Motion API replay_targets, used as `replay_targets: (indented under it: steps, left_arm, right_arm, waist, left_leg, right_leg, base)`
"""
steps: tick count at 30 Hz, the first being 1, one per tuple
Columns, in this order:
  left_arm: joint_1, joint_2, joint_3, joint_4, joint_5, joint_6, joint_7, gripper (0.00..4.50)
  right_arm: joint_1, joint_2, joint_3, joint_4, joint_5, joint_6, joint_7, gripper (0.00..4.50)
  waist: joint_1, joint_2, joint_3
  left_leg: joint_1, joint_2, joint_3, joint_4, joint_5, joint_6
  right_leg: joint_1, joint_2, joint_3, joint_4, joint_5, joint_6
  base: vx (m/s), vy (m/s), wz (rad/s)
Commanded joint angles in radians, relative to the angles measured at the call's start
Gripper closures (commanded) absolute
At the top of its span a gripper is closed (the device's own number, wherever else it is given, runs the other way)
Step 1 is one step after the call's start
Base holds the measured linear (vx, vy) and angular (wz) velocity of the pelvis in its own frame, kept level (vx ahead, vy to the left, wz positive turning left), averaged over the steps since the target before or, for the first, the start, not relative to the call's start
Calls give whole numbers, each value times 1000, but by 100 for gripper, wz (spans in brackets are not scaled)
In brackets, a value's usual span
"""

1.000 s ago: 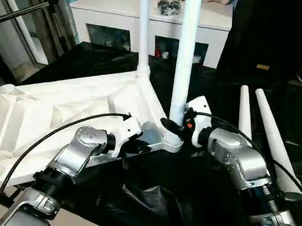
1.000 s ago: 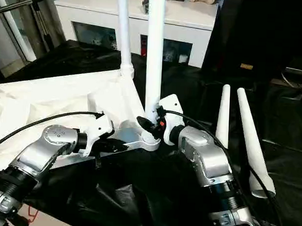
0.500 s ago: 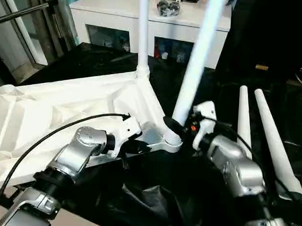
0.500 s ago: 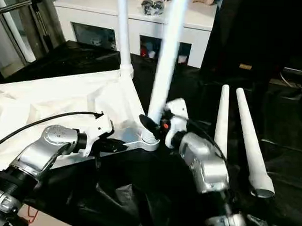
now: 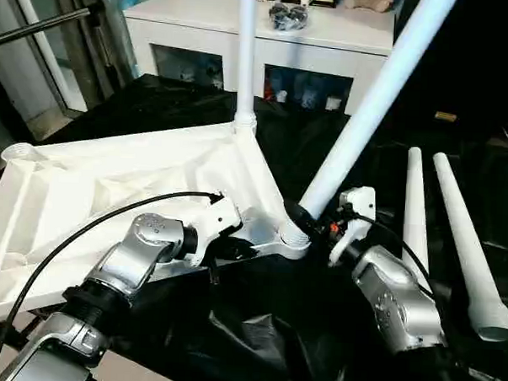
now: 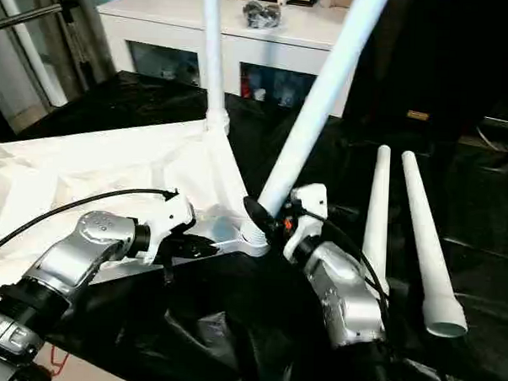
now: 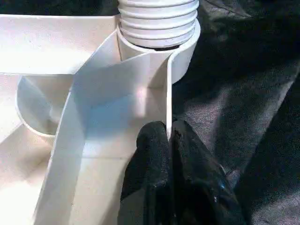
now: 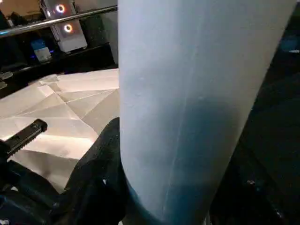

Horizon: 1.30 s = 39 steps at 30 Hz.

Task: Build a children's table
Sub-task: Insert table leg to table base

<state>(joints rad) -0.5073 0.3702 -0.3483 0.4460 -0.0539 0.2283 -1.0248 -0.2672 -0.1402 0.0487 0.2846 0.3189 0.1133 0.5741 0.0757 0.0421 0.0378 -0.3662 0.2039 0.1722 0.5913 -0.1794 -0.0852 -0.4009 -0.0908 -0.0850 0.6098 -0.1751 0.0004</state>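
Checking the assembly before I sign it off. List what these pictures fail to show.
- Tilted leg: upper end cut off by the head views' top edge; whether its threaded foot sits properly in the corner socket is unclear.
- Upright leg: top cut off likewise.
- Right gripper: its far finger is hidden behind the tilted leg.
- Tabletop: near edge covered by the left forearm.
- Cabinet: the items on top are too small to identify.
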Motion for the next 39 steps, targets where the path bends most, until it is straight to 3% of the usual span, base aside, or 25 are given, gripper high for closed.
replay_targets:
  steps: [1, 5, 12, 14, 23, 29, 30, 31, 32, 33, 36, 37, 38, 39]
  left_arm:
    - [-21, 6, 35, 12, -12, -30, 7, 450]
    - [-21, 3, 33, 17, -9, -36, 7, 450]
    - [-13, 1, 30, 16, -5, -41, -3, 450]
    - [-11, 2, 30, 16, -4, -43, -9, 450]
    - [1, 22, 21, -18, -19, -58, -73, 450]
    - [20, 68, 0, -74, -25, -63, -151, 450]
    - [21, 73, -1, -79, -25, -62, -155, 450]
    - [22, 74, 4, -83, -26, -59, -151, 450]
    - [22, 74, 5, -83, -27, -58, -150, 450]
    - [22, 74, 12, -84, -26, -56, -145, 450]
    - [20, 66, 23, -81, -25, -49, -127, 450]
    - [19, 63, 26, -80, -24, -47, -121, 450]
    - [11, 41, 40, -70, -19, -34, -77, 450]
    - [9, 38, 42, -69, -18, -32, -70, 450]
  right_arm:
    - [46, -44, 10, 20, -71, 12, -21, 260]
    - [48, -68, 66, -1, -119, -1, -11, 260]
    - [17, -102, 138, 8, -159, 52, 49, 260]
    - [3, -109, 155, 21, -164, 54, 66, 261]
    - [-60, -118, 173, 103, -120, 78, 214, 261]
    - [-68, -186, 238, 130, -125, 37, 418, 261]
    - [-69, -191, 242, 131, -127, 35, 432, 261]
    - [-69, -194, 245, 131, -131, 28, 439, 261]
    - [-69, -195, 246, 132, -132, 26, 440, 261]
    - [-70, -193, 242, 137, -135, 24, 442, 261]
    - [-76, -183, 232, 157, -141, 16, 427, 261]
    - [-79, -180, 228, 164, -144, 12, 420, 261]
    - [-100, -150, 198, 217, -160, 0, 332, 261]
    - [-104, -146, 194, 227, -163, -2, 318, 261]
  waist:
    - [-3, 0, -52]
    - [-1, -2, -52]
    - [-2, -4, -50]
    - [-3, -1, -50]
    - [-16, -7, -50]
    - [-15, -12, -53]
    - [-15, -11, -53]
    - [-17, -16, -53]
    - [-15, -13, -54]
    - [-16, -19, -54]
    - [-16, -18, -53]
    - [-16, -17, -51]
    - [-18, -25, -49]
    - [-17, -21, -48]
  left_leg:
    - [7, 18, -7, -79, -304, 9]
    - [8, 17, -6, -80, -307, 10]
    - [6, 17, -9, -81, -326, 13]
    - [8, 18, -8, -81, -332, 13]
    - [4, 18, -9, -81, -333, 23]
    - [2, 24, -8, -81, -303, 36]
    - [2, 24, -7, -81, -303, 37]
    - [3, 24, -6, -81, -300, 38]
    - [4, 25, -6, -81, -296, 35]
    - [4, 24, -5, -81, -294, 34]
    - [5, 24, -5, -82, -297, 31]
    - [7, 24, -5, -83, -317, 27]
    - [6, 23, -4, -83, -328, 25]
    - [8, 22, -5, -83, -335, 19]
  right_leg:
    - [42, -50, 45, -95, -383, -142]
    - [42, -50, 46, -98, -393, -135]
    - [40, -50, 43, -103, -455, -110]
    - [37, -49, 44, -103, -441, -118]
    - [40, -51, 43, -102, -437, -132]
    - [45, -51, 46, -88, -335, -175]
    - [45, -51, 46, -88, -328, -178]
    - [44, -49, 47, -87, -315, -184]
    - [44, -50, 47, -86, -307, -189]
    - [46, -50, 47, -85, -303, -191]
    - [44, -51, 47, -85, -308, -194]
    - [43, -50, 46, -88, -335, -190]
    - [41, -52, 46, -91, -369, -182]
    - [39, -53, 46, -93, -394, -179]
  base:
    - [0, 0, 0]
    - [0, 0, 0]
    - [0, 0, 0]
    - [0, 0, 0]
    - [0, 0, 0]
    - [0, 0, 0]
    - [0, 0, 0]
    - [0, 0, 0]
    - [0, 0, 0]
    - [0, 0, 0]
    - [0, 0, 0]
    - [0, 0, 0]
    - [0, 0, 0]
    - [0, 0, 0]
